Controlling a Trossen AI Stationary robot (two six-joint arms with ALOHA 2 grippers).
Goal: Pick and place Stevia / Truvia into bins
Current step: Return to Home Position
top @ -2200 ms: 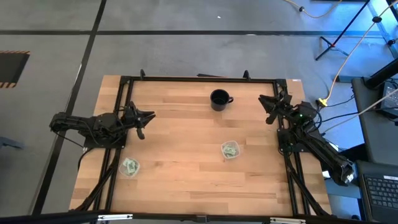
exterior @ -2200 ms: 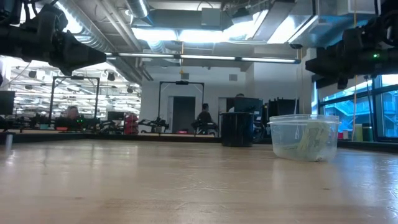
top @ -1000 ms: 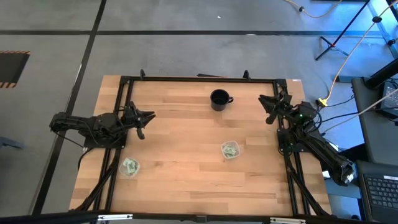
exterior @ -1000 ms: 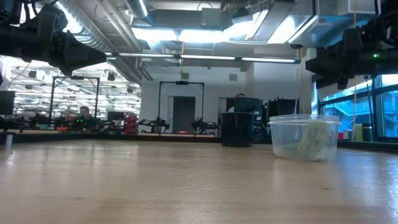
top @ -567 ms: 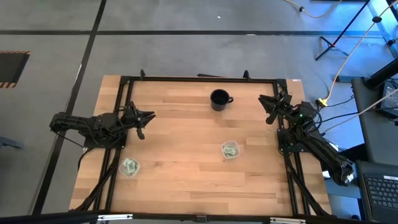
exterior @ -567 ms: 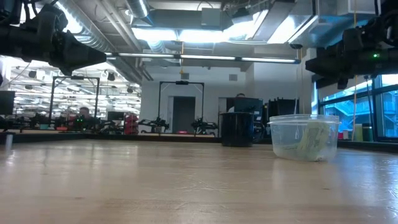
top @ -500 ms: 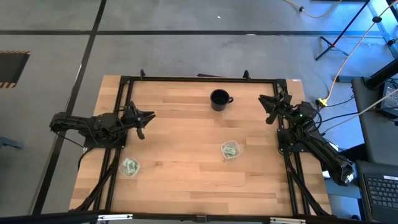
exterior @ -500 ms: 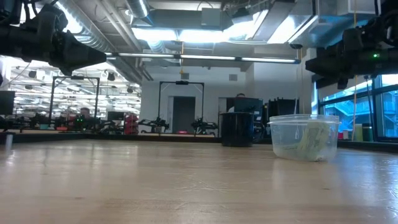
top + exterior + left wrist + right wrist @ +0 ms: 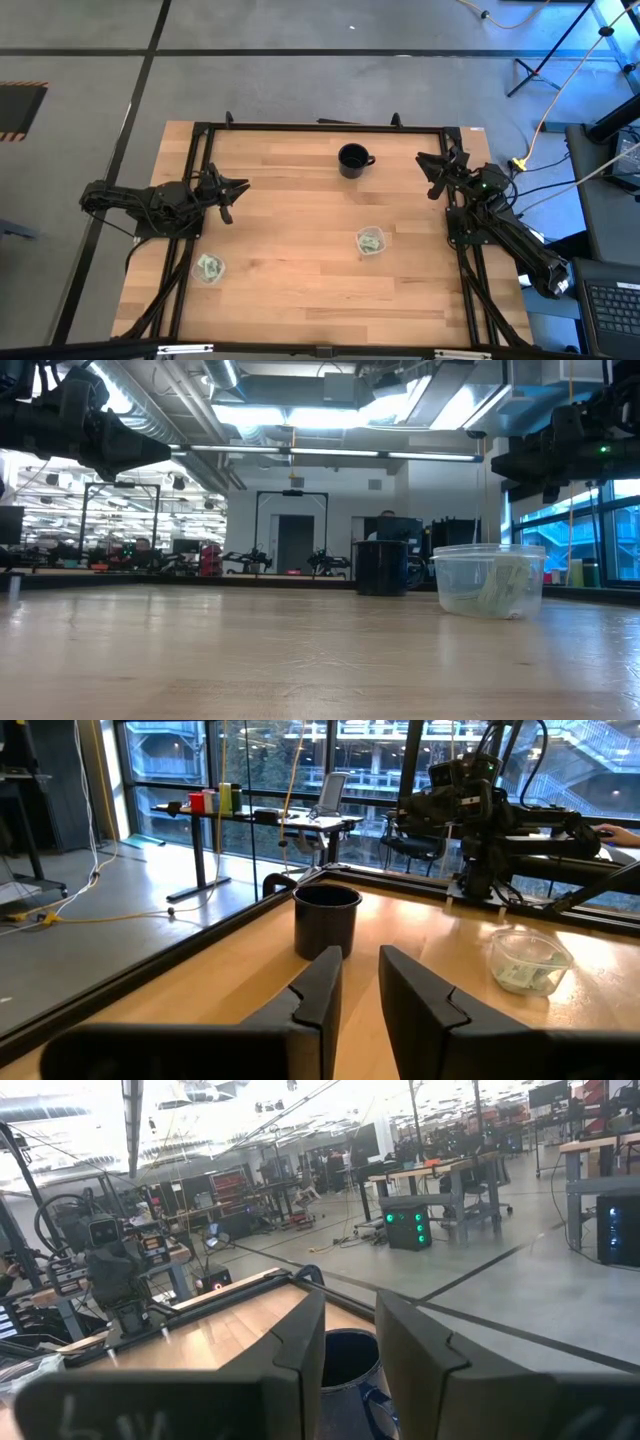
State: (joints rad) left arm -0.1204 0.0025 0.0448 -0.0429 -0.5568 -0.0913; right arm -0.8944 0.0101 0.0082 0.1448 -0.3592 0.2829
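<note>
Currently: wooden desk [image 9: 300, 290] carries all items. The left gripper [image 9: 230, 198] hovers well left of the black mug [image 9: 352, 159], the right gripper [image 9: 429, 176] near its right; both have fingers slightly parted and empty. One clear cup [image 9: 383, 243] sits in front of the mug, the other cup [image 9: 221, 268] far front-left. Green packets [image 9: 371, 241] lie inside both.

The high camera looks straight down on the whole table [image 9: 300, 290], the low one sits at tabletop level facing the room, and both wrist cameras look inward over the black mug [image 9: 352, 159], which all four views share.
</note>
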